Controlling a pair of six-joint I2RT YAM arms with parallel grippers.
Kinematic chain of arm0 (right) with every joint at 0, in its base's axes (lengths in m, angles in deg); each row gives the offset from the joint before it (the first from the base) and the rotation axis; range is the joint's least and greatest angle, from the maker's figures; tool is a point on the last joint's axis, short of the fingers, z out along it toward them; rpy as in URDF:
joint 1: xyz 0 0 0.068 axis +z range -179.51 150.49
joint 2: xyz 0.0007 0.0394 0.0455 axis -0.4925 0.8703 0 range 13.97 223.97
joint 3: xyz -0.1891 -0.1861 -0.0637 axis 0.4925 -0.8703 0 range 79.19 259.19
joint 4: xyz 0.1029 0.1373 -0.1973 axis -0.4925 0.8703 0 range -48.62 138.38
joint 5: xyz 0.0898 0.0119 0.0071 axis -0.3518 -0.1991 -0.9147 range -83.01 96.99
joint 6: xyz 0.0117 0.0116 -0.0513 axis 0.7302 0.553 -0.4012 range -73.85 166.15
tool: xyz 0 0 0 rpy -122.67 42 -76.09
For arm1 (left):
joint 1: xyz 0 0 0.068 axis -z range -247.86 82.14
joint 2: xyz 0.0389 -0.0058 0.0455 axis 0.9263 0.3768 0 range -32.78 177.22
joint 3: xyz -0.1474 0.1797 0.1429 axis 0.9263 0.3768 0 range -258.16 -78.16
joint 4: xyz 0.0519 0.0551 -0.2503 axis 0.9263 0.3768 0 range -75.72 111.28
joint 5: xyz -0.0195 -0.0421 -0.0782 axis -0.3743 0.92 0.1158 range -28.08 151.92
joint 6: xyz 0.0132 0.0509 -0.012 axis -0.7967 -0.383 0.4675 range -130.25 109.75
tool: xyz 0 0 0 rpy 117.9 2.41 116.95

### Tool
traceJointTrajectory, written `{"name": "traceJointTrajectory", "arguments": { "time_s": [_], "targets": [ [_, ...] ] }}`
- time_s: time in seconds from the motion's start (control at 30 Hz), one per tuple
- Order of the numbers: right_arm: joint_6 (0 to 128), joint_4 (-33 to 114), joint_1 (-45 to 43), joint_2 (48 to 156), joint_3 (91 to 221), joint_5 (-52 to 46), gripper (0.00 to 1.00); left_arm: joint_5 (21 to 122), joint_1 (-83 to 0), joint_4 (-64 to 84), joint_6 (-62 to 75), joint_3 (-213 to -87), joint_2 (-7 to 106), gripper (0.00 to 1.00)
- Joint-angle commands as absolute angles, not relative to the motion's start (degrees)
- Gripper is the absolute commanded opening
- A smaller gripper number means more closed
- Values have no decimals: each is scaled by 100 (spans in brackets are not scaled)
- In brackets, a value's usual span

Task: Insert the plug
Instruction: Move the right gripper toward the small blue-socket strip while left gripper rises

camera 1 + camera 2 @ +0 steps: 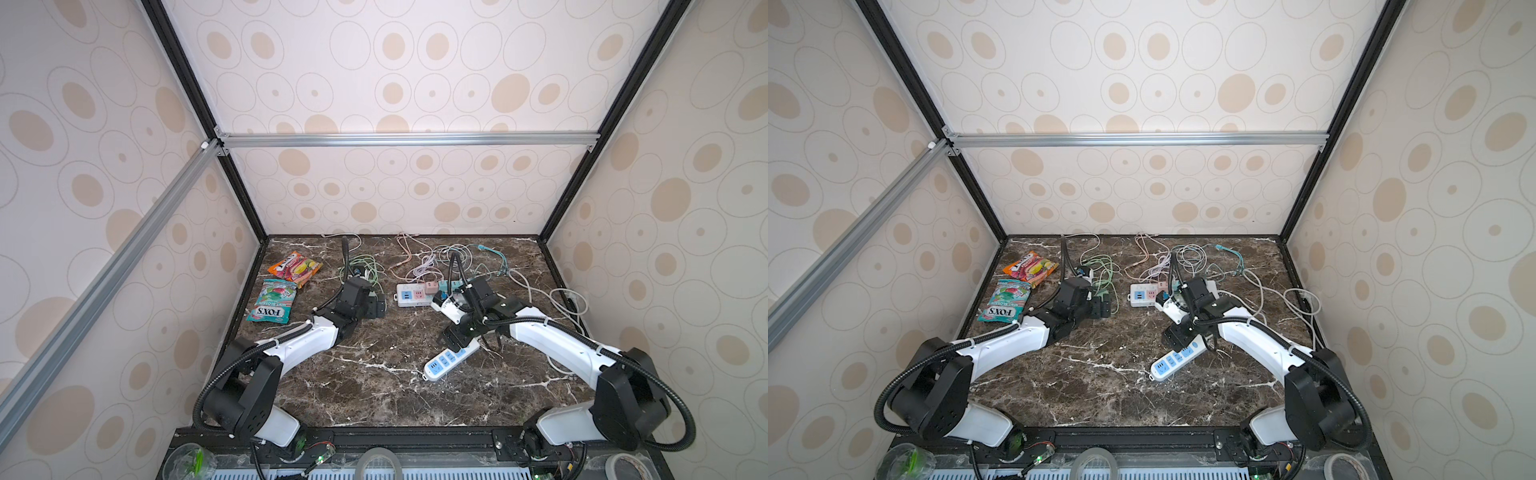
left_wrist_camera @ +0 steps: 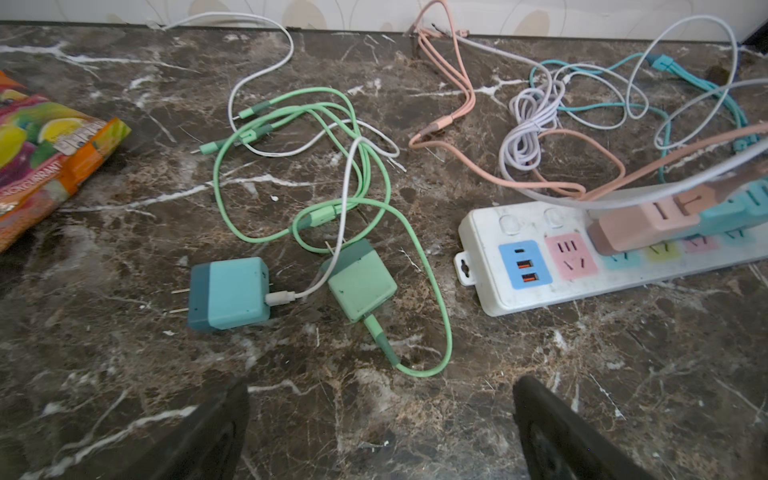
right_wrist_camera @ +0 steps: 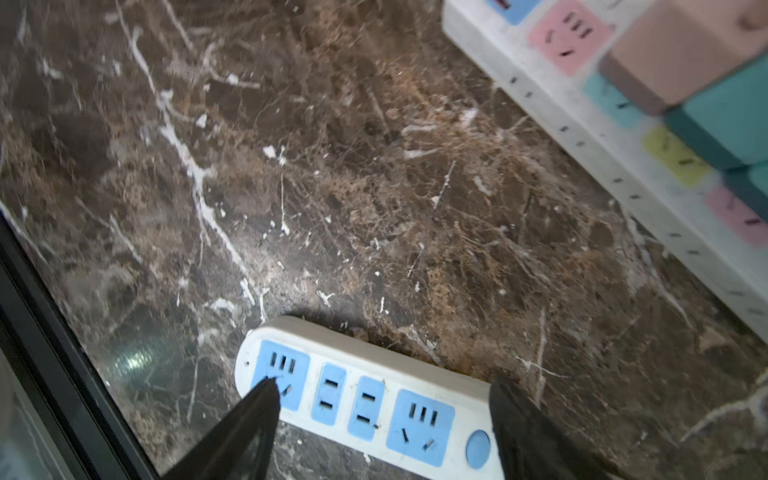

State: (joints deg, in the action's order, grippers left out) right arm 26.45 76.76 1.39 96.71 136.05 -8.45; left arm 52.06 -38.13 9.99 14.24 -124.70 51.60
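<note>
Left fingers [image 2: 552, 436] splayed, empty — right fingers [image 3: 245, 432] likewise, partly hiding the blue strip [image 3: 376, 405].

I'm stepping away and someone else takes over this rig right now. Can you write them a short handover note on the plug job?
Left claw: open, empty, hovering short of the blue charger and green charger. Both lie loose on the tabletop with cables attached.
Right claw: open, holding nothing, over the blue-socket strip; its visible sockets are free.
Pastel strip: pink charger and teal charger sit plugged in; the pink socket by its USB end is free.
Left to do: grasp a loose charger and insert it. Which socket is meant, I cannot tell.
</note>
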Motion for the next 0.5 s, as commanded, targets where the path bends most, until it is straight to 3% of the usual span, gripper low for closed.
{"name": "traceJointTrajectory", "arguments": {
  "time_s": [0.0,0.2,0.47],
  "targets": [
    [942,8673,235,10033,13808,-1120,82,4884,-3902,794,1614,-12356,4977,98],
    [-445,9087,240,10426,13871,-960,88,4814,-3974,866,1607,-12252,4850,98],
    [-979,8406,292,10623,13671,-250,91,4764,-4072,913,1640,-12116,4722,98]
  ]
}}
